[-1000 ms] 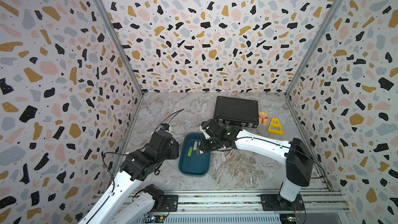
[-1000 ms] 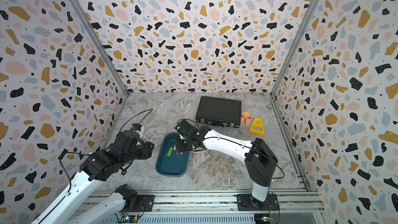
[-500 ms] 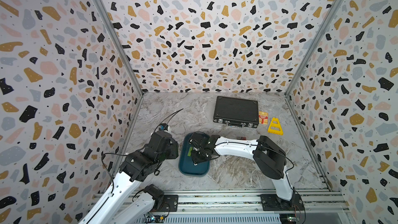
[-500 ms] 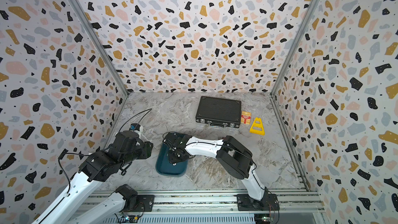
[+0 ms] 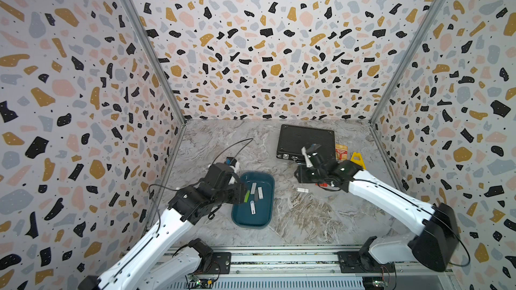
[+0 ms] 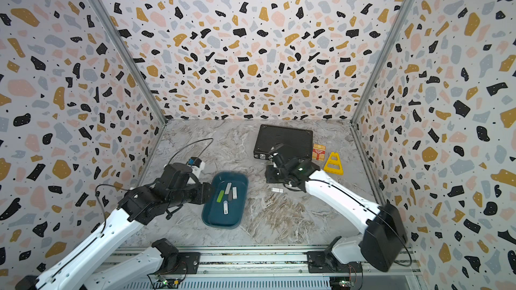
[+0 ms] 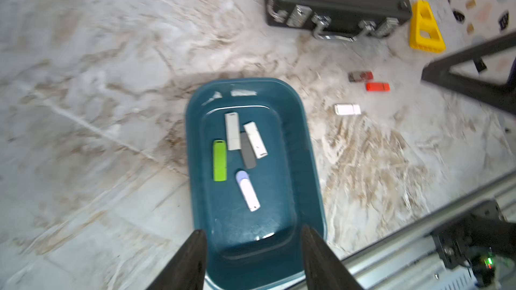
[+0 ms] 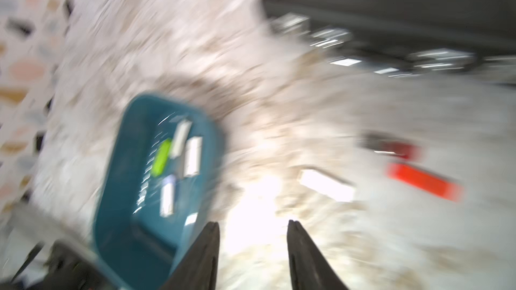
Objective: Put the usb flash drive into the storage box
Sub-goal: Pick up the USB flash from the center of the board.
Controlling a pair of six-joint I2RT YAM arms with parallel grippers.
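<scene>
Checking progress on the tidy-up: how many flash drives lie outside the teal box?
3: a white drive nearest the storage box, an orange drive farther out, and a dark red drive beside the orange. The right arm could hide more.
</scene>
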